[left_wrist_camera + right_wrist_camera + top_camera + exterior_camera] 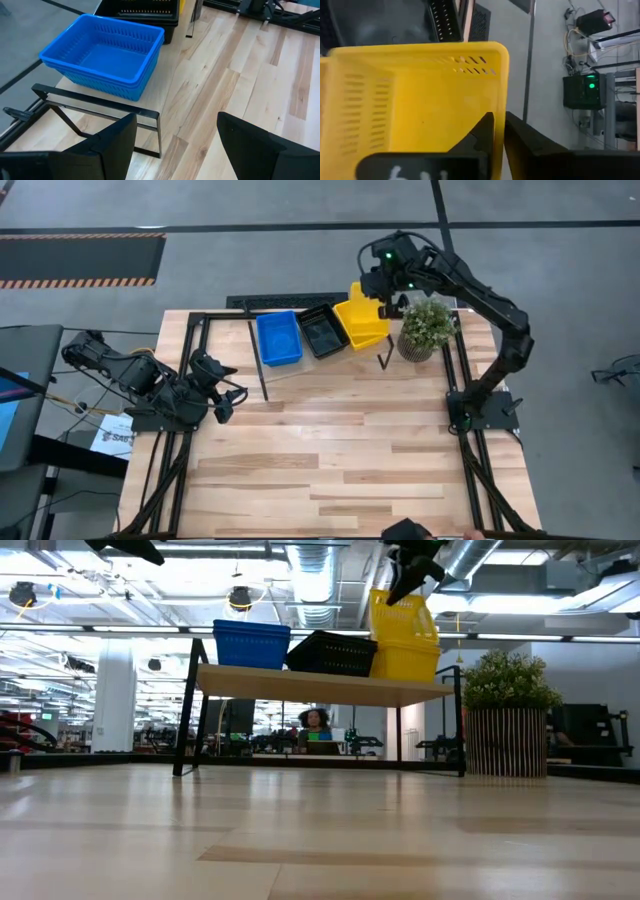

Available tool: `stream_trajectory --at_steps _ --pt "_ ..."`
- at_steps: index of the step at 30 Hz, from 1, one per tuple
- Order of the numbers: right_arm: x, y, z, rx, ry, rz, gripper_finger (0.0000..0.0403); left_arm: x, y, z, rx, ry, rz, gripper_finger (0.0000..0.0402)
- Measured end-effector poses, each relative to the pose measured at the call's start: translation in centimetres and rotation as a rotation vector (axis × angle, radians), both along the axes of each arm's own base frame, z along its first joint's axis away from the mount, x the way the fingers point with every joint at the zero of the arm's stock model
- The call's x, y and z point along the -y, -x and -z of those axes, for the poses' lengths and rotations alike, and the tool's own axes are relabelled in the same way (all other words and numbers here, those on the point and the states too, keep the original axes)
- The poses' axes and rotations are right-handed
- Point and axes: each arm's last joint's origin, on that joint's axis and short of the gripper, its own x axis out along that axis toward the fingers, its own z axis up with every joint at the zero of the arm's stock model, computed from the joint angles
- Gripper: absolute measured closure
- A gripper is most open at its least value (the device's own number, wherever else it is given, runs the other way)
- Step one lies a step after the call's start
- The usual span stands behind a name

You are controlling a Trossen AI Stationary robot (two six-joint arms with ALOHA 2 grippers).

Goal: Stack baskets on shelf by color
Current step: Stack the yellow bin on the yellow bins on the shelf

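Note:
On the shelf (320, 686) at the table's far side stand a blue basket stack (278, 337) (251, 643) (105, 55), a black basket (323, 331) (333, 653) and yellow baskets (407, 660). My right gripper (386, 304) (499, 132) is above the shelf's right end, shut on the top yellow basket (360, 322) (400, 612) (420, 100). My left gripper (226, 396) (175, 145) waits open over the table's left side, short of the blue baskets. My right gripper pinches the top yellow basket's side wall at its rim (501, 107), on the far side, with one finger (482, 132) inside the basket and one outside. It comes from above. The basket is tilted, and its lower end sits in the yellow basket below (408, 665).
A potted plant (428, 328) (510, 710) stands right of the shelf, close to my right arm. The shelf's black legs (262, 370) (100, 107) reach toward the table's middle. Bare planks (340, 450) fill the table's middle and near side. A person (316, 722) is in the room behind.

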Motion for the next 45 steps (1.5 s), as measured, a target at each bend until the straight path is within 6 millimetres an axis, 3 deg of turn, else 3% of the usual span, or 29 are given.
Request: stream_trajectory --at_steps 9,19,25,32,38,45 --pt "-0.9 1.1 -1.0 0.009 0.007 -0.008 0.0325 0.0 0.0 0.0 0.004 -0.007 -0.006 0.0136" --pt "-0.9 1.0 -1.1 0.034 0.009 -0.001 0.0319 -0.1 0.0 -0.1 0.012 -0.021 -0.019 0.0136" --pt "-1.6 0.3 -1.2 0.148 -0.106 0.028 0.026 -0.1 0.0 -0.1 0.013 -0.021 -0.019 0.0136" --pt "-1.9 -2.5 0.9 0.124 -0.195 0.025 0.0172 -0.1 0.0 -0.1 0.013 -0.02 -0.019 0.0136" --pt "-1.3 -4.6 3.5 0.069 -0.266 0.055 0.0165 -0.1 0.0 0.0 0.01 -0.014 -0.014 0.0136" --pt "-0.9 -5.0 4.5 0.043 -0.33 0.1 0.0168 -0.1 0.0 0.0 0.01 -0.014 -0.015 0.0136"
